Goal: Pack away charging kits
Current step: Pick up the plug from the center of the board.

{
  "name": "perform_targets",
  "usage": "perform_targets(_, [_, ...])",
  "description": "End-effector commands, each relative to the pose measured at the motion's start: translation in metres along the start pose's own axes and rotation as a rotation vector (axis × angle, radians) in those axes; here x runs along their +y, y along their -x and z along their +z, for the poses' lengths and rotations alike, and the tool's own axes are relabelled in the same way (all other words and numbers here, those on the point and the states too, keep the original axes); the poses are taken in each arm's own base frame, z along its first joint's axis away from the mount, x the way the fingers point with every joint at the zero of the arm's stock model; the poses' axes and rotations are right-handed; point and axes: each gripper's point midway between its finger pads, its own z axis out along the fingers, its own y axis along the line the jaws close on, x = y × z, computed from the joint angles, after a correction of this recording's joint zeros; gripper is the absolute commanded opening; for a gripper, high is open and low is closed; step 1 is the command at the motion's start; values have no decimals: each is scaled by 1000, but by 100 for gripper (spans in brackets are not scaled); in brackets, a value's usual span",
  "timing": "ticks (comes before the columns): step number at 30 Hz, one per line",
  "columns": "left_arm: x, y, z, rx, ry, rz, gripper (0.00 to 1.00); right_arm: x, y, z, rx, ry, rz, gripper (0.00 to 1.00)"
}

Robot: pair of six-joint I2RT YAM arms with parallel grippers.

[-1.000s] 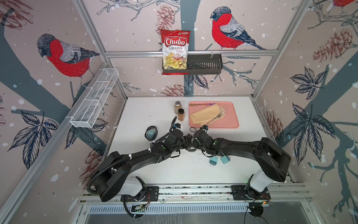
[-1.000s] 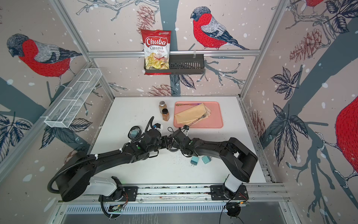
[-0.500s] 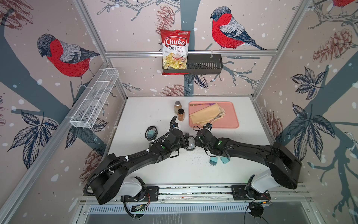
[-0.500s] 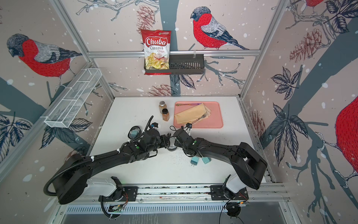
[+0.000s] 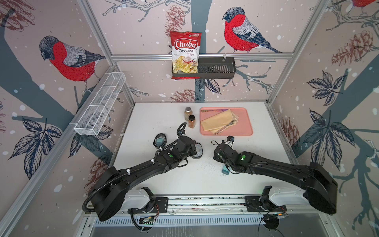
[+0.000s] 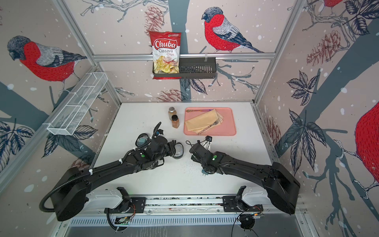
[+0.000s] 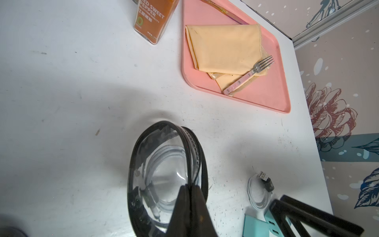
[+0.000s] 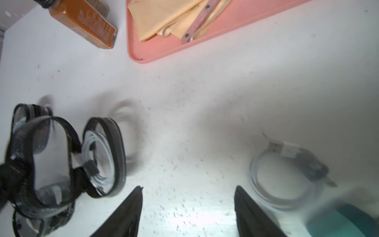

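Note:
My left gripper [image 7: 190,189] is shut on the black rim of a clear oval case [image 7: 164,164], which is held up above mid-table in both top views [image 5: 198,151] [image 6: 178,151]. A coiled white cable [image 7: 162,158] lies inside that case. My right gripper [image 8: 188,205] is open over bare table, with nothing between its fingers, to the right of the case [image 8: 117,147]. A loose coiled cable [image 8: 276,174] [image 7: 258,192] and teal chargers [image 7: 256,226] [image 5: 225,170] lie beside it. A second case [image 5: 160,141] with something teal inside sits further left.
Two brown spice jars [image 5: 189,117] stand behind the grippers. A pink tray [image 5: 245,128] with a folded napkin and a fork lies at the back right. A chips bag [image 5: 185,54] hangs in a black basket on the back wall, and a white wire shelf [image 5: 100,106] on the left wall.
My right gripper has opened and drawn back to the right, away from the case. The left gripper has stayed shut on the case rim.

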Motion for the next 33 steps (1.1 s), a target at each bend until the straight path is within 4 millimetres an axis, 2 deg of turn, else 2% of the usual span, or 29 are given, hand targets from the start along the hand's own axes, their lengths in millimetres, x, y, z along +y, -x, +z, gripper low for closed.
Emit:
perform_targets(1, [8,4,-4,-22,52,-2,0,-29,-16,-11,10,-73,32,70])
perform_targets(6, [11,1,-5,-9,69,13,0,-39,-44,-16,54,-54,53,70])
perform_targets(10, [11,-2,-5,3,68,18,0,-43,-59,-9,77,-74,51,71])
perform_targets(16, [8,-4,-3,18,58,24,0,-44,-67,4,87,-94,54,72])
perform_targets(20, [6,-4,-3,19,56,29,0,-53,-71,15,88,-133,39,71])
perform_targets(26, [1,-9,-5,43,28,44,0,-58,-78,28,123,-152,25,50])
perform_targets(33, [-12,-12,-4,74,-26,81,0,-47,-77,29,118,-117,14,30])
